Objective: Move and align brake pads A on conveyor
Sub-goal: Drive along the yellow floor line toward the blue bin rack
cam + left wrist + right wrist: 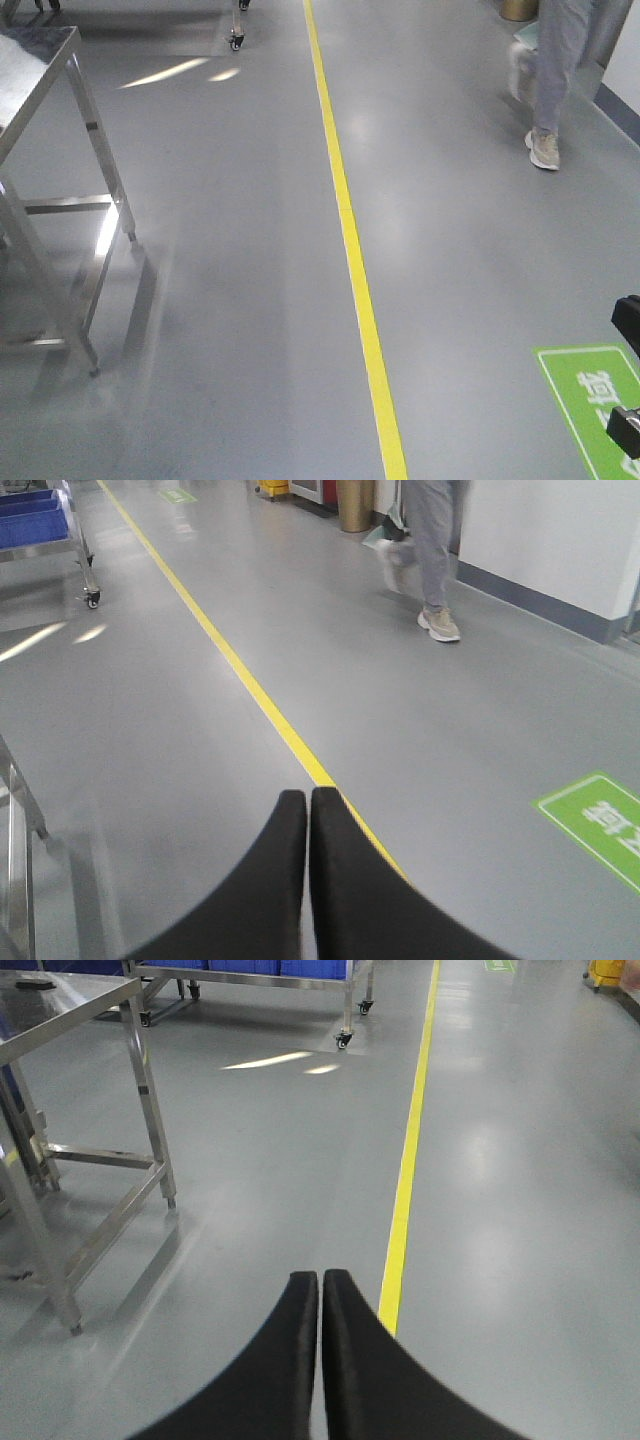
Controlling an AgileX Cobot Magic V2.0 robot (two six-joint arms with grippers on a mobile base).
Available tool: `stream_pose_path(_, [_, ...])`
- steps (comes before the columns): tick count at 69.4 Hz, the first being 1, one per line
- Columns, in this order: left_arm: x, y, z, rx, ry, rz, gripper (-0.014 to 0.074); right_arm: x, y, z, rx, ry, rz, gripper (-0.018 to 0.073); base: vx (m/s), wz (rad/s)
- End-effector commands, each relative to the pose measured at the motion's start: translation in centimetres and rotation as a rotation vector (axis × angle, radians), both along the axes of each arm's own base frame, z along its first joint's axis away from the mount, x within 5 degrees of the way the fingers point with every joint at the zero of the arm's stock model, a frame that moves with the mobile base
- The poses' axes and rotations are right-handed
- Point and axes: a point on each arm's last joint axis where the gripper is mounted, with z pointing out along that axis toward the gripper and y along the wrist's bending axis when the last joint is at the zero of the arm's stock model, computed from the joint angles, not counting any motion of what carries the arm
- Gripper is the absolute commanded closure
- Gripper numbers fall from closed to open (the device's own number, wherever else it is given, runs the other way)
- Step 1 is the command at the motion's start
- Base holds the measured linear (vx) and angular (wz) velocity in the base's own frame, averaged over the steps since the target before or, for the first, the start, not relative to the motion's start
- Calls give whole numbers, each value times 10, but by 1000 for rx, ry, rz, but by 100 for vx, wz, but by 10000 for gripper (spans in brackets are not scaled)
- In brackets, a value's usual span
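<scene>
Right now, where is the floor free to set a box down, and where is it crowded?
Free: the grey floor between the steel table and the yellow line, and right of the line up to the green floor marking. Crowded: far right, where a person walks.

- brake pads A: I can't confirm any of them in my three views.
- Only candidate: one small dark flat thing (35, 982) lying on top of the steel table (85, 995), far upper left in the right wrist view. It is too small for me to tell groove or backing plate.
- conveyor: no part of the belt is in frame for me.
</scene>
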Motion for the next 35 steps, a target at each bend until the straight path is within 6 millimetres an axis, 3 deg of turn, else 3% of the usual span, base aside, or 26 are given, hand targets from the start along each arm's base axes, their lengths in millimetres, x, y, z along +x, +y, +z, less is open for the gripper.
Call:
stream_pose_path(1, [1,-3,13,-27,-72,-26,602,2,0,16,11,-100,0,568,63,5])
stream_pose_path(35, [1,-3,12,-26,-70,-25,602,2,0,16,11,-100,0,568,62,2])
